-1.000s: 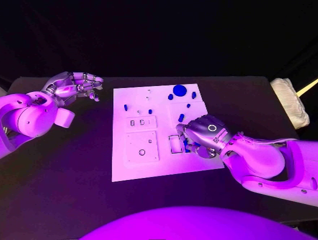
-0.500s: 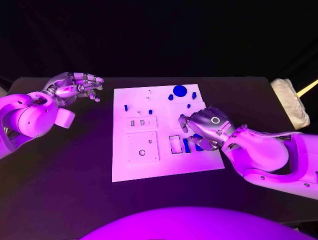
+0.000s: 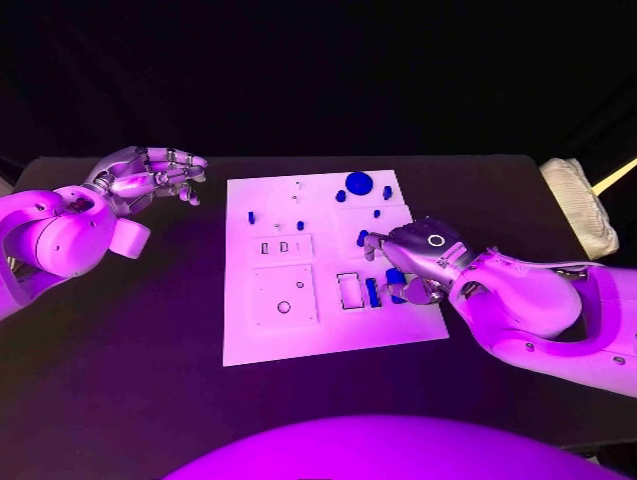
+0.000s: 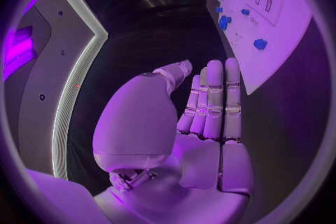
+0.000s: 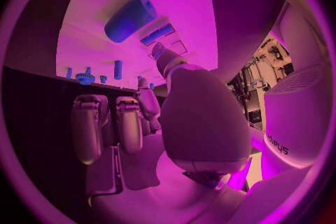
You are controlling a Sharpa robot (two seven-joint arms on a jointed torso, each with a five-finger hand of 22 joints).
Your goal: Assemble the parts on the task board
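Head view shows the white board (image 3: 282,330) lying mid-tabletop (image 3: 116,380), with small blue parts (image 3: 359,182) scattered over its far and right areas. The right robot hand (image 3: 412,262) reaches in from the right, knuckles up, over the board's right side beside a recessed slot (image 3: 348,290); a blue part (image 3: 395,277) sits under its fingers, but whether it is grasped I cannot tell. The left robot hand (image 3: 148,172) hovers off the board's far left corner, released, holding nothing; its wrist view shows the fingers (image 4: 213,101) straight and side by side.
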